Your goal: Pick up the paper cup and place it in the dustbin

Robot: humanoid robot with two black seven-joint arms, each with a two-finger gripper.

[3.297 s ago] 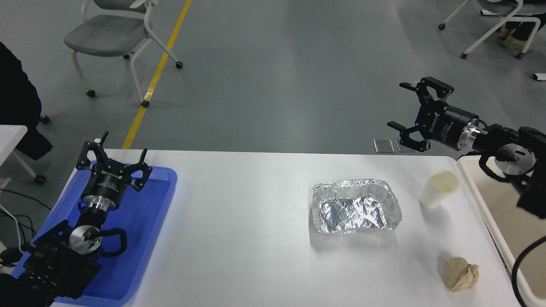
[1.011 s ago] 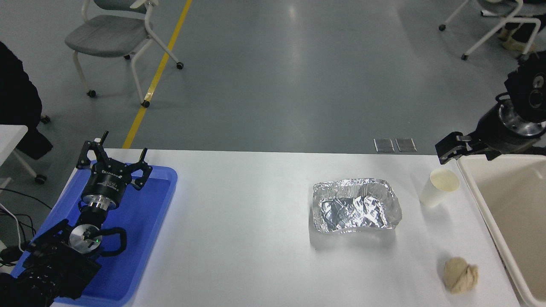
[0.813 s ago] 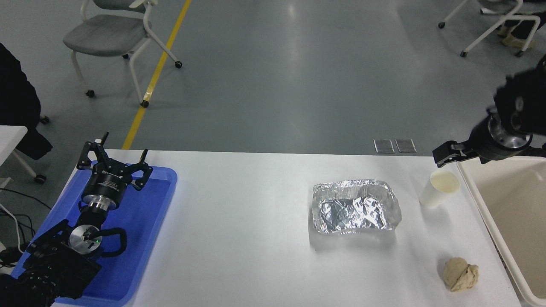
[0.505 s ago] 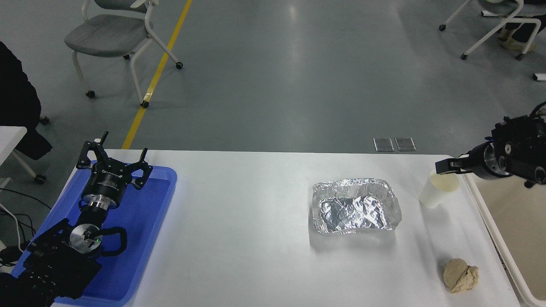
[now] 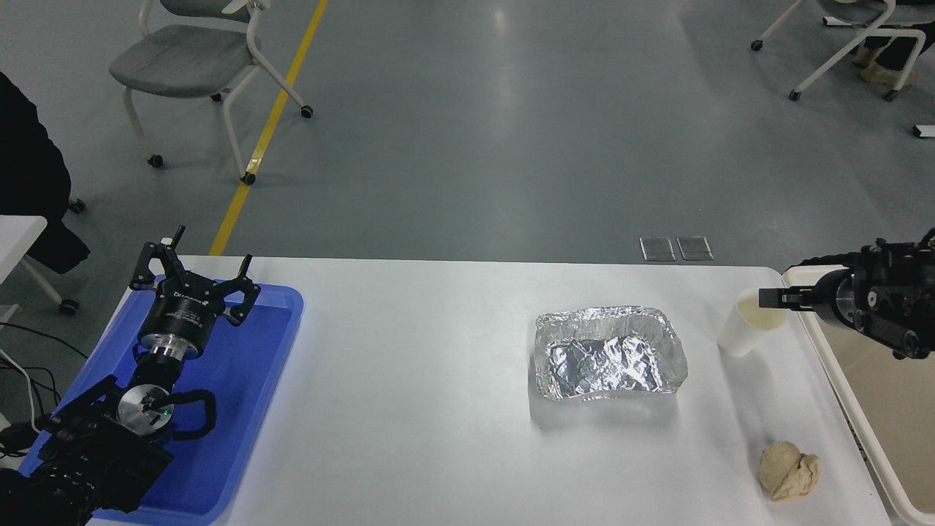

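Reaching in from 3 o'clock, the right gripper (image 5: 776,297) now sits lower than half a second ago, one dark finger lying level across the mouth of the paper cup (image 5: 752,323); whether its pincer is open or closed cannot be told from this edge-on angle. Over three seconds back it hung spread wide above the table's far right corner. The cup has not moved: it stands upright near the table's (image 5: 438,409) right edge, at about 3 o'clock of the foil tray (image 5: 610,353), cream inside showing and nothing seen in it. The dustbin (image 5: 840,380) adjoins that right edge, just beside the cup, its rim running toward 5 o'clock; only a strip of bare inner floor shows. The foil tray holds crumpled foil alone. A beige lump (image 5: 789,471) rests at 5 o'clock near the front right corner. Wide bare tabletop lies between tray and blue tray (image 5: 248,380). At 8 o'clock the left gripper (image 5: 196,281) is parked over the blue tray, fingers spread.
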